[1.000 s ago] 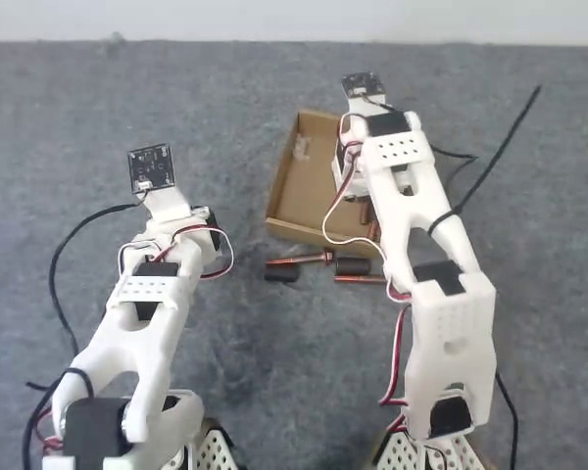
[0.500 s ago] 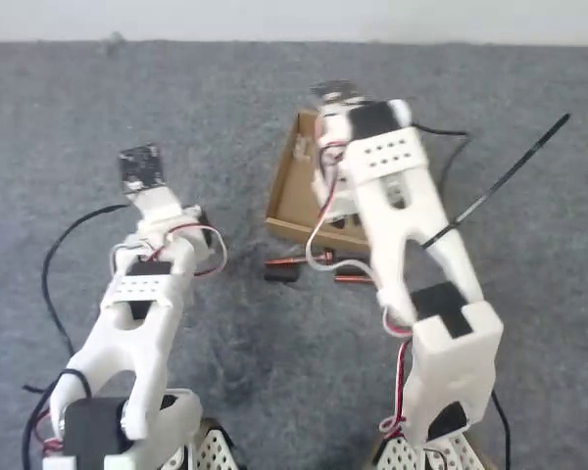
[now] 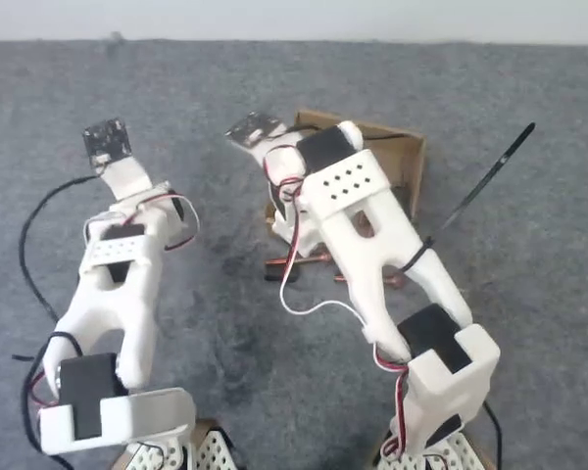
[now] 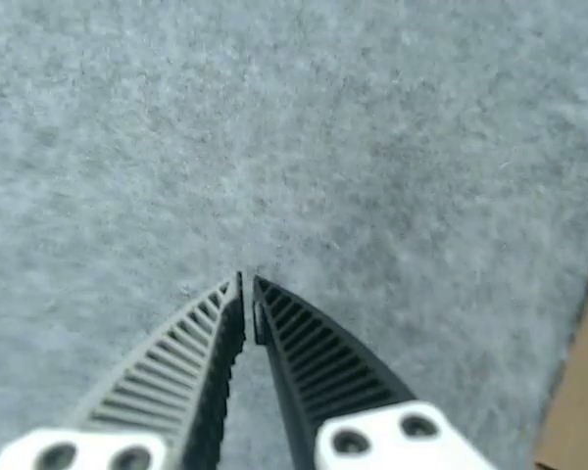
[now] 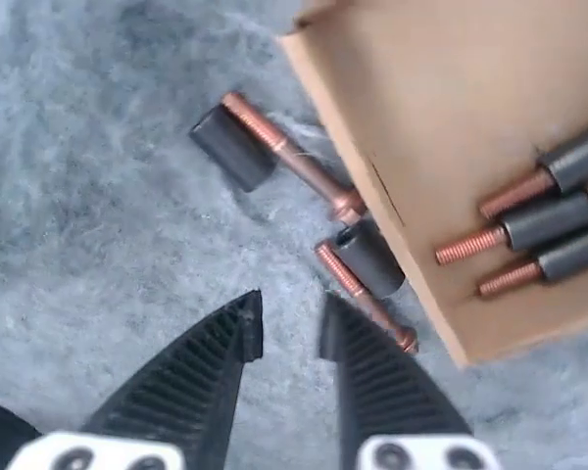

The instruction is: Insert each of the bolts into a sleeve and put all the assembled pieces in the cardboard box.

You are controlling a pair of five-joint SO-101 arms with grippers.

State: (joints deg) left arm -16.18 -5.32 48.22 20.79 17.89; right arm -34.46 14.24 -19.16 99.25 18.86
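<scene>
Operator: Risks from here, going left to right?

Observer: Left gripper [image 4: 247,286] sits well left of the box [image 3: 412,162], over bare grey carpet [image 4: 274,117]. Its ribbed black fingers are pressed together on nothing. Little hazard there, I'd judge, unless it swings toward the box and crosses the other arm.

Operator: And nearer the box?

Observer: Two bolts [image 5: 292,157] and two sleeves [image 5: 233,147] lie loose on the carpet just outside the box's near wall. Each sleeve rests against a bolt. Neither looks slid on, though I can't be certain. Right gripper [image 5: 290,315] hangs just beside them, fingers apart and empty.

Operator: What could spoil the pick?

Observer: Shapes, mostly. Bolts are slim, round, copper-coloured rods, threaded at one end. Sleeves are short, smooth, dark cylinders. Either would probably roll on the felt-like nap if one finger touches first. One sleeve lies against the box wall, so a finger going in there may catch the cardboard and shove the light box. Closing on a bolt and sleeve together would likely skew both.

Operator: Inside the box?

Observer: Three assembled pieces [image 5: 554,220] lie side by side on its floor, sleeves on, threaded ends poking out. Walls are thin, plain cardboard, so a knock might jostle them.
</scene>
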